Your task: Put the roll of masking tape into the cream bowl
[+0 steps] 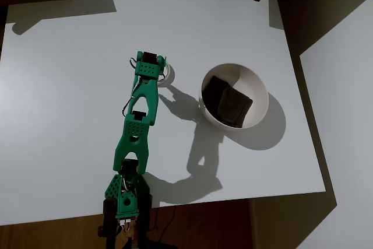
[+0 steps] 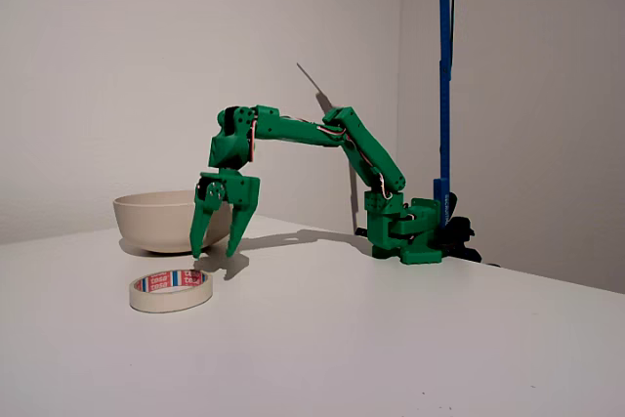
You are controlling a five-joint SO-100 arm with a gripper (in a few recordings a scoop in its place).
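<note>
Nearest the fixed camera, the roll of masking tape point(image 2: 171, 290) lies flat on the table point(image 2: 391, 339), well short of the cream bowl point(image 2: 161, 221). Gripper point(image 2: 219, 251) hangs above and just behind it, fingers apart and empty. Recommended: lower squarely so one finger enters the hole, then close on the ring wall.

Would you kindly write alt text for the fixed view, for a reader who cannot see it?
A green robot arm's open end effector hangs just above a white table, fingers pointing down, beside a flat roll of masking tape. A cream bowl stands behind them.
</note>
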